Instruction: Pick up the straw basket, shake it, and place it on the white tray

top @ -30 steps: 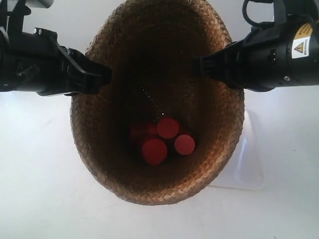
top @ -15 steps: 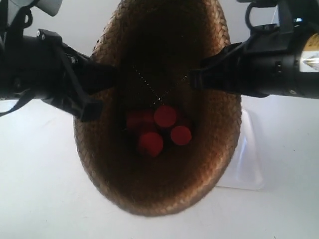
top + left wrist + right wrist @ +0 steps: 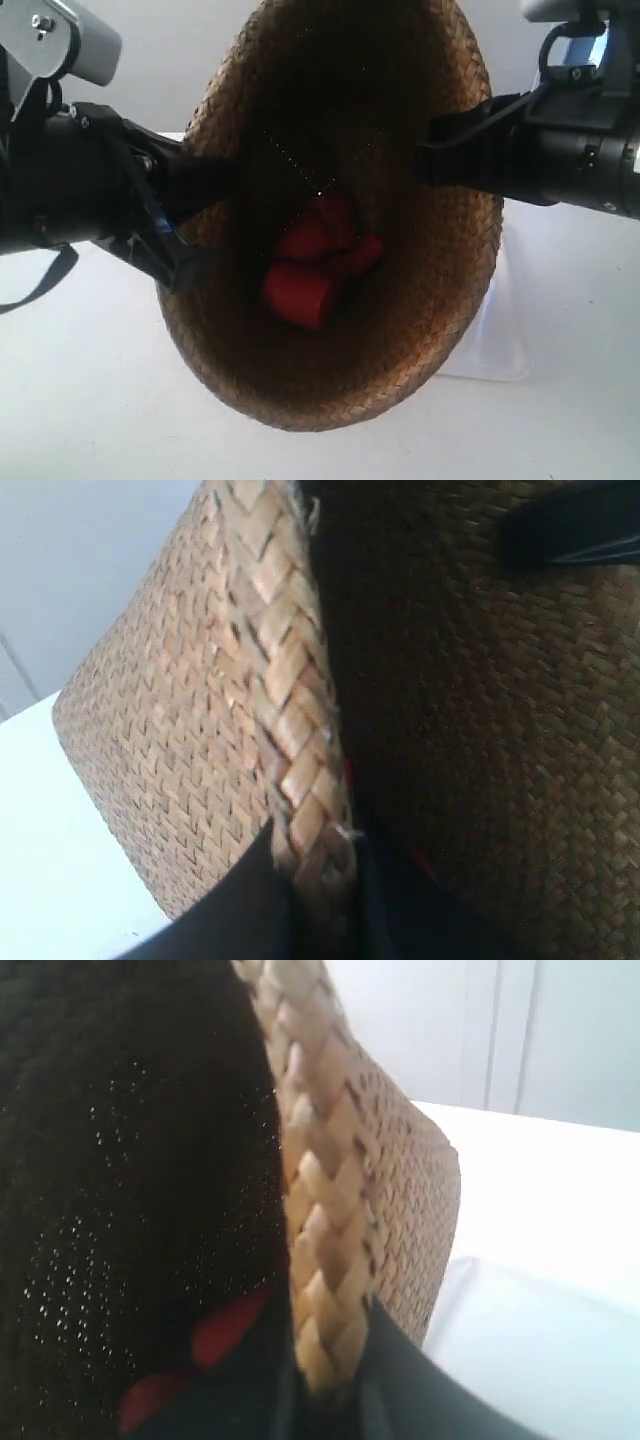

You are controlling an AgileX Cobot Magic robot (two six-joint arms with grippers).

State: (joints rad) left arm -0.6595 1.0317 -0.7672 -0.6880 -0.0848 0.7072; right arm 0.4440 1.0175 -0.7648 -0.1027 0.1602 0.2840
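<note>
Left hand (image 3: pixel 318 885) is pinching the basket (image 3: pixel 150 730) at its braided rim (image 3: pixel 290 730): 1 finger outside the wall, 1 inside, rim clamped between them. Right hand (image 3: pixel 325 1390) has the same grip on the opposite side of the mouth, 1 finger each side of the rim, pressed onto it. From outside: the arm at the exterior view's left (image 3: pixel 90 190) and the arm at the exterior view's right (image 3: pixel 560 160) carry the basket between them, mouth tipped toward the camera, inside dark. Red cylinders (image 3: pixel 305 270) lie jumbled at the bottom, down between both hands. At least 3 show, some on their sides; exact count unclear. Tray (image 3: pixel 505 335) sits on the desk (image 3: pixel 80 400) on the outer side of the right hand, past the basket's outer wall. The basket covers most of it in the exterior view, so only an edge strip and corner show. Cannot tell whether the basket's base touches the tray or the desk: the base is hidden in all 3 views.
</note>
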